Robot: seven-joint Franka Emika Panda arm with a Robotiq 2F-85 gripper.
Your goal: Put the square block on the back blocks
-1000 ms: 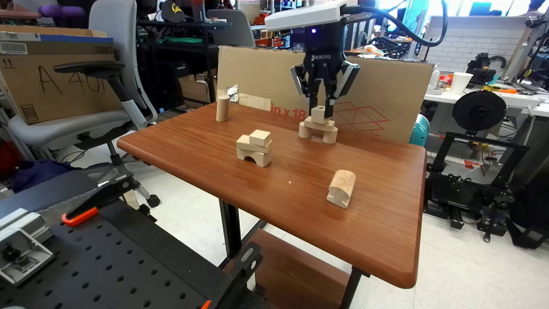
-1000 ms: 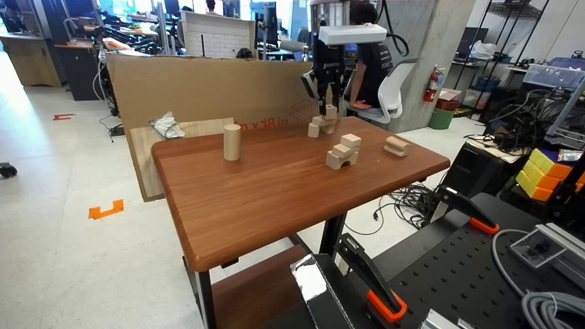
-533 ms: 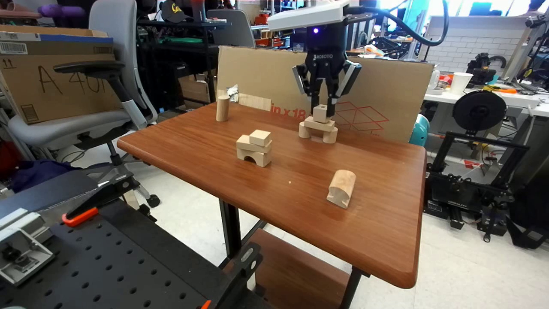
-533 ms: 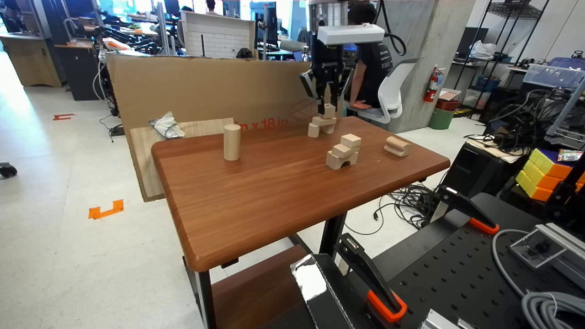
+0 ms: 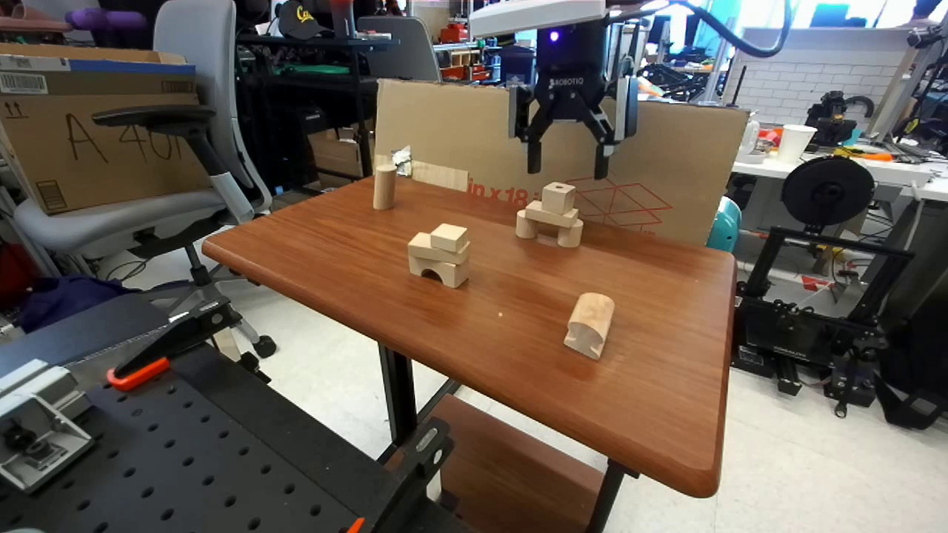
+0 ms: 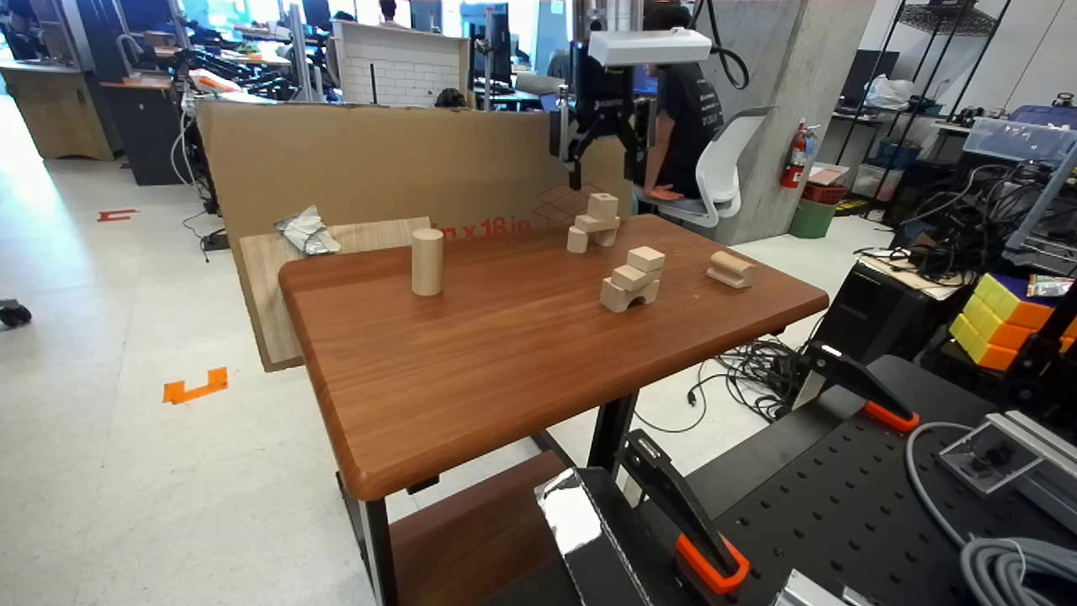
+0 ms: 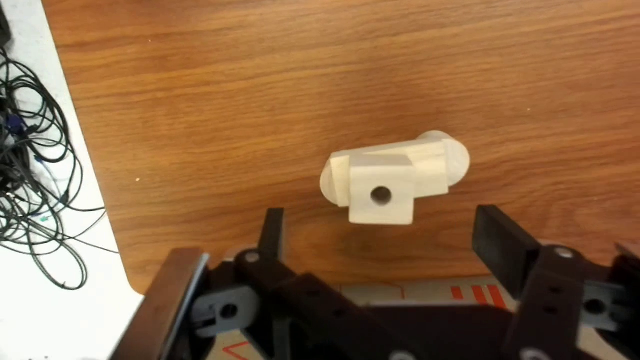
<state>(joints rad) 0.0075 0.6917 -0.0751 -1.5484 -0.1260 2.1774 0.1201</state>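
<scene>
Cardboard (image 5: 459,141) stands behind the counter (image 5: 511,292), perhaps to keep the backdrop plain. In front of it the end effector (image 5: 568,164) hangs pointing down, its jaws spread wide with nothing between them; such breadth likely serves to clear the cube (image 5: 558,198) without nudging it. In both exterior views the cube lies below the jaws and apart from them, resting on the back blocks (image 5: 546,218), its drilled face upward. It sits near the middle of their slab (image 7: 431,172) rather than at one end. Because a rounded pillar (image 5: 569,235) bears each end, I judge the perch steady, though the wrist view's slant leaves any slight overhang unclear. Slab and pillars together make a small bridge. Placing looks done; withdrawing upward is probably all that remains. Farther out, towards the front, comes the front stack (image 5: 438,257), then, well apart, the cylinder (image 5: 384,187) on end and the rounded block (image 5: 590,324) lying round side up, which should stop it rolling; none seems needed.
</scene>
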